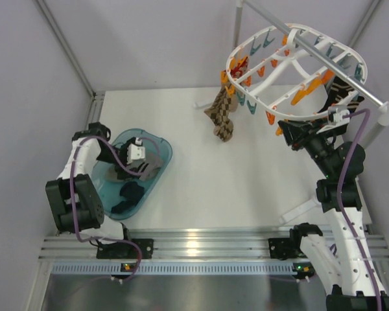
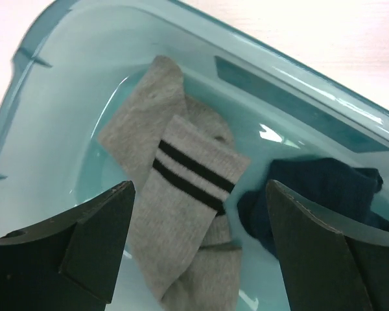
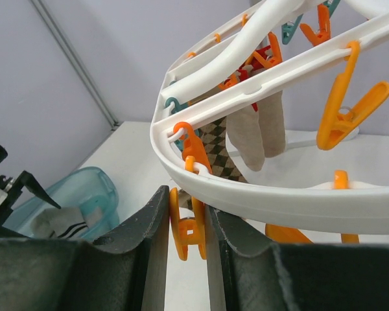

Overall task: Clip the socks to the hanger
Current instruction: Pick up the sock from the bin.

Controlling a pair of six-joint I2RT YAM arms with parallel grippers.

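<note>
Peg [image 3: 181, 236] seemingly within right end effector [image 3: 185, 208]

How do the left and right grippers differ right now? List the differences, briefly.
The left gripper has its jaws wide apart with nothing between them; the right gripper is closed on an orange peg. The left gripper hangs over the teal tub, above a grey striped sock; the right gripper is up at the white rim of the hanger. Both have dark fingers.
</note>
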